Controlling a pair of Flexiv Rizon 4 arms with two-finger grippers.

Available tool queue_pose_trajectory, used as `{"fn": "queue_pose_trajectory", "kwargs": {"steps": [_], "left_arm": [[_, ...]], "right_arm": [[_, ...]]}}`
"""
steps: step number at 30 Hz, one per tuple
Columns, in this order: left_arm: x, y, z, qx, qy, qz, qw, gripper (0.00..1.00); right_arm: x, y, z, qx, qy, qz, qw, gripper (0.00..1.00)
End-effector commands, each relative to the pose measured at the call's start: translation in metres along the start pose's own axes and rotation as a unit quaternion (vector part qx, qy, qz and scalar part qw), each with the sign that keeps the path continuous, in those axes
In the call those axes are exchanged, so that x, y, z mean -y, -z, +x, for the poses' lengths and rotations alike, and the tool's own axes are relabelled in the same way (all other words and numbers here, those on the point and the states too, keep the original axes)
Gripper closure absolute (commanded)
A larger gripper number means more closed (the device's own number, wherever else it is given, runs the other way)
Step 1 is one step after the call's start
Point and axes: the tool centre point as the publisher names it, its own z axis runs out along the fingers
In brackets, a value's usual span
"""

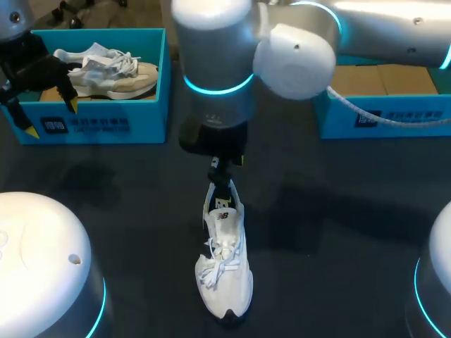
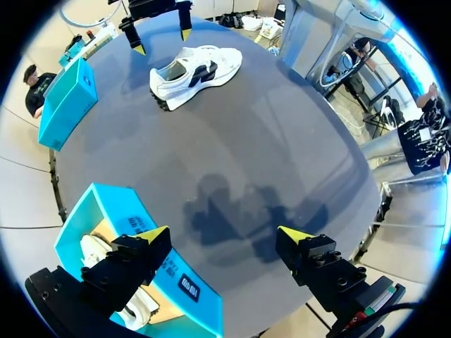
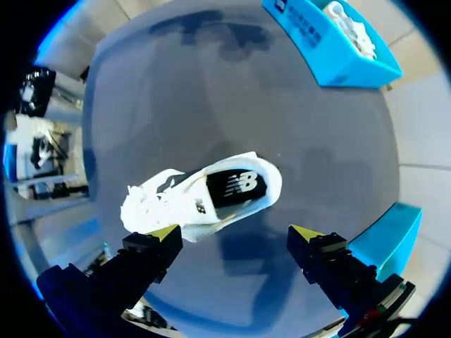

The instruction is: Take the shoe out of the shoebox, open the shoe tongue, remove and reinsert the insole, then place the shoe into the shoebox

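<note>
White shoe (image 1: 224, 267) stands upright mid-desk (image 1: 338, 232), outside shoebox (image 1: 148, 120), insole (image 3: 236, 186) seated. Right pincer (image 3: 236, 236) apart above heel, apparently placed for insole access. Left pincer (image 2: 222, 236) apart, empty, at shoebox edge, clear of work

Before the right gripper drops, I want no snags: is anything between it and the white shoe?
Nothing visible. The right gripper hangs open above the white shoe, with no object between them.

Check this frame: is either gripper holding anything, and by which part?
Nothing is held. The left gripper is open at the shoebox; the right gripper is open above the white sneaker, gripping no part of it.
</note>
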Motion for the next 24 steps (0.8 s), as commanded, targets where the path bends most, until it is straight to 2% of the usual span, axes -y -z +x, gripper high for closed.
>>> {"fn": "queue_pose_trajectory", "kwargs": {"steps": [1, 12, 24], "left_arm": [[0.000, 0.001, 0.000, -0.001, 0.000, -0.001, 1.000, 0.00], [0.000, 0.001, 0.000, -0.001, 0.000, -0.001, 1.000, 0.00], [0.000, 0.001, 0.000, -0.001, 0.000, -0.001, 1.000, 0.00]], "right_arm": [[-0.014, -0.001, -0.005, 0.008, 0.008, 0.023, 1.000, 0.00], [-0.021, -0.030, -0.029, 0.028, 0.052, 0.016, 0.998, 0.00], [-0.027, -0.058, -0.040, 0.050, 0.093, 0.008, 0.994, 0.00]]}}
